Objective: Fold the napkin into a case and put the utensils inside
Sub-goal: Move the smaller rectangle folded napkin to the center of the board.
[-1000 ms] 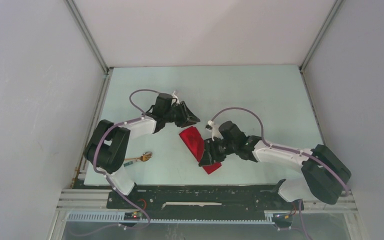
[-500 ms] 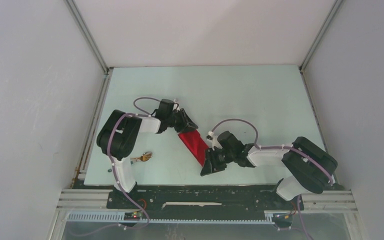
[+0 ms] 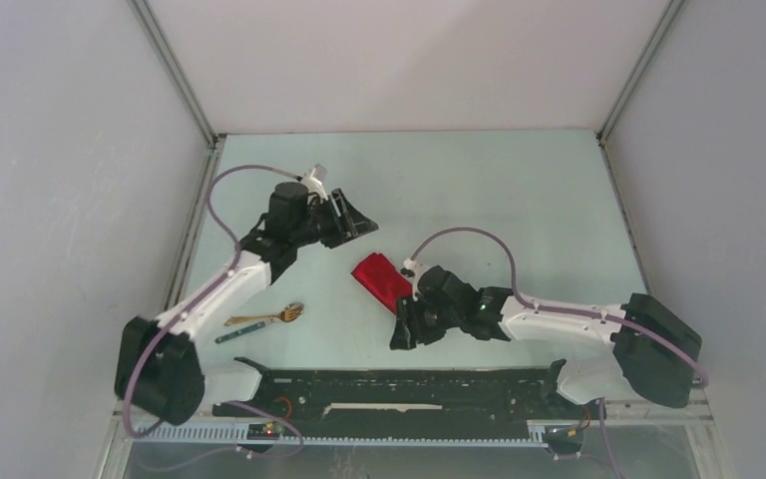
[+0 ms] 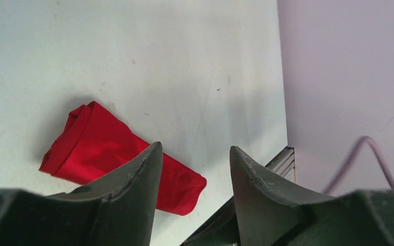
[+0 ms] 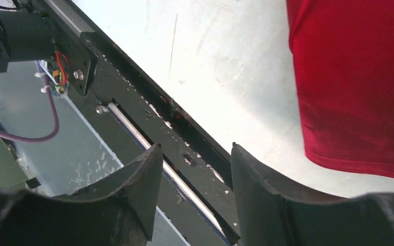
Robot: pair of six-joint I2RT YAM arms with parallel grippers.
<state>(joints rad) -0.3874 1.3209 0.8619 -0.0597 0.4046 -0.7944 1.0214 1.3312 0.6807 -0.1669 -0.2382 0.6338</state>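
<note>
The folded red napkin [image 3: 381, 280] lies on the desk [image 3: 499, 190] between the two hands, the left hand [image 4: 195, 151] beyond it, the right hand [image 5: 196, 148] just beside its near end; both gape empty.

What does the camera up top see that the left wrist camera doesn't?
Only the top view shows the wooden fork and teal stick lying left of the napkin. Only the left wrist view shows the rolled layers at the napkin's end, up close. Both show the red napkin on the table and the left gripper, open and empty.
</note>
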